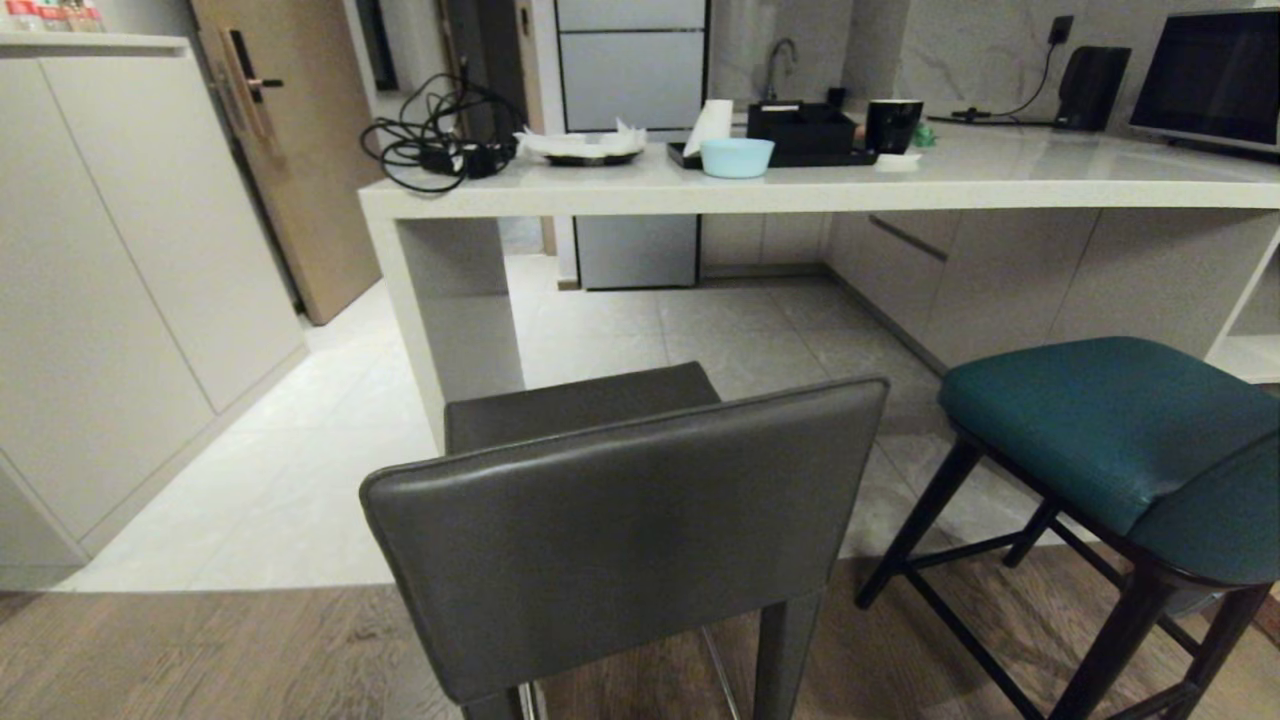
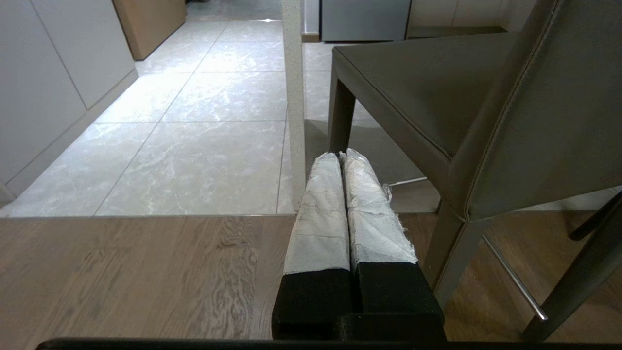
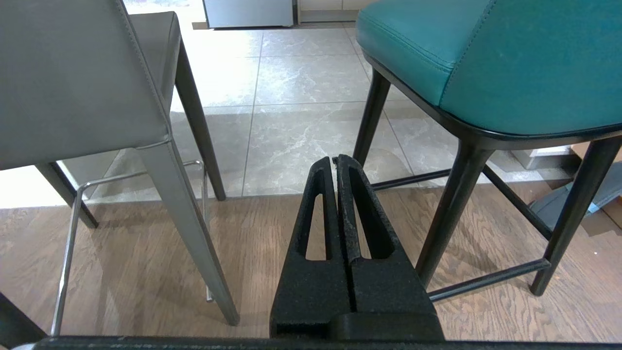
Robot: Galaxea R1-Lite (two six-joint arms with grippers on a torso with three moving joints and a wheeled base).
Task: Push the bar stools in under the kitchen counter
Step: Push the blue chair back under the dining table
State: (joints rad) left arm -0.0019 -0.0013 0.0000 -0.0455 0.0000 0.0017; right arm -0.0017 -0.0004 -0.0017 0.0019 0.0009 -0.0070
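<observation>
Two bar stools stand in front of the kitchen counter [image 1: 640, 195], a pale stone slab with a slab side panel [image 1: 445, 300]. The dark grey square-backed stool [image 1: 620, 520] is closest to me, its back toward me and its seat pointing at the counter. To its right stands the teal padded stool [image 1: 1110, 430] on thin black legs, also out from under the counter. Neither arm shows in the head view. My left gripper [image 2: 339, 156] hangs low to the left of the grey stool [image 2: 486, 112], shut and empty. My right gripper [image 3: 334, 160] is shut between the grey stool [image 3: 82, 82] and the teal stool [image 3: 486, 58].
On the counter lie a tangle of black cable [image 1: 435, 135], a light blue bowl [image 1: 737, 157], a black tray [image 1: 800, 135] and a black cup [image 1: 892, 125]. Tall beige cabinets [image 1: 110, 280] line the left. The floor changes from wood [image 1: 200, 650] to pale tile [image 1: 320, 450] under the stools.
</observation>
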